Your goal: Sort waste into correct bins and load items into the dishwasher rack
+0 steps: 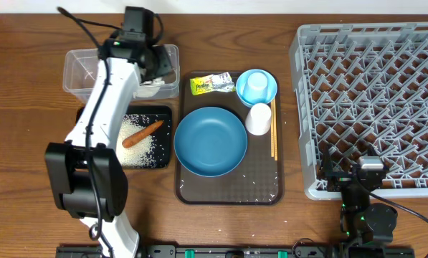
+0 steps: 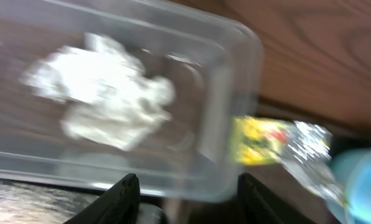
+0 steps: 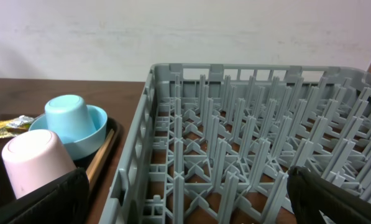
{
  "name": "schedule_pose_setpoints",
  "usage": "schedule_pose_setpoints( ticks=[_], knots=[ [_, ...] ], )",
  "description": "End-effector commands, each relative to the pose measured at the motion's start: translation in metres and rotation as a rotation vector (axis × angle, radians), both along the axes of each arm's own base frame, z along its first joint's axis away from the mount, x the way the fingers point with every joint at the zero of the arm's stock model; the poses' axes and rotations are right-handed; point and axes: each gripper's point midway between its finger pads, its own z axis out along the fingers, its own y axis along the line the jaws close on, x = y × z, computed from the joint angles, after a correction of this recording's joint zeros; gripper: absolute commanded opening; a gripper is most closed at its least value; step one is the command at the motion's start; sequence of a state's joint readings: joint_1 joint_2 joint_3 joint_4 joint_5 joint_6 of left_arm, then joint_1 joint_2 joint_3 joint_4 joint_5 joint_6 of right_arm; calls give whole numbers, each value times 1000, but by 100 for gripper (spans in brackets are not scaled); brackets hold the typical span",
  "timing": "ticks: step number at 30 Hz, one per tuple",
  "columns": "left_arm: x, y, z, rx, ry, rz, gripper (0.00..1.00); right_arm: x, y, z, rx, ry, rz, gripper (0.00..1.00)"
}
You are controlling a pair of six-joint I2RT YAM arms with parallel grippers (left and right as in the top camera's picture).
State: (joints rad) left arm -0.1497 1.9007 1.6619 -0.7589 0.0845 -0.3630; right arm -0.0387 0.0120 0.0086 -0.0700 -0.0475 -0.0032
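The left pincer point(image 2: 188, 184) hangs over the right end of the clear tub point(image 1: 84, 68) at the back left of the bench point(image 1: 27, 107). Its fingers point(image 2: 126, 198) are spread apart and hold nothing. A crumpled white tissue point(image 2: 104, 106) lies on the tub's floor directly below. The left wrist view is blurred, though the tissue and tub wall read plainly.

In front of the tub, the black tray point(image 1: 163, 113) holds a scatter of white rice grains point(image 1: 143, 149) with the orange carrot point(image 1: 142, 134) lying across them.

On the brown serving tray point(image 1: 271, 188) at centre, the yellow-green wrapper point(image 1: 212, 84) rests at the back edge, just beside the tub's corner. The small light-blue cup point(image 1: 255, 87) stands upside down on a matching dish point(image 3: 97, 124). The pale pink cup point(image 1: 258, 119), also inverted, sits just in front of it. The wooden chopsticks point(image 1: 274, 132) lie along the tray's right side and the large blue bowl point(image 1: 210, 141) fills the middle. A few stray grains dot the tray's front.

The grey dishwasher rack point(image 1: 371, 86) fills the right of the bench — no item loaded among its pegs. The right pincer point(image 3: 186, 186) sits low at the rack's near wall, its fingers point(image 3: 42, 199) wide apart (nothing between them) and pointing across the lattice.
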Motion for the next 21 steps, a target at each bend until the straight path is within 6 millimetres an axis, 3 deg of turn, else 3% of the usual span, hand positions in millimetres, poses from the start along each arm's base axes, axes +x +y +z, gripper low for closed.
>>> schedule_pose_setpoints(
  ticks=[1, 6, 10, 14, 21],
  knots=[
    [-13, -49, 20, -81, -26, -123, 53, 0, -1, -1, 17, -1, -7, 99],
    [-18, -99, 25, -74, -73, -207, 59, 0, -1, -1, 17, -1, -7, 99],
    [-13, -93, 22, -14, -95, -2, 61, 0, -1, -1, 17, -1, -7, 99],
    [-12, -96, 17, -80, -78, 127, 61, 0, -1, -1, 17, -1, -7, 99],
    [-12, -102, -13, -220, 26, 376, 61, 0, -1, -1, 17, -1, -7, 99]
  ],
)
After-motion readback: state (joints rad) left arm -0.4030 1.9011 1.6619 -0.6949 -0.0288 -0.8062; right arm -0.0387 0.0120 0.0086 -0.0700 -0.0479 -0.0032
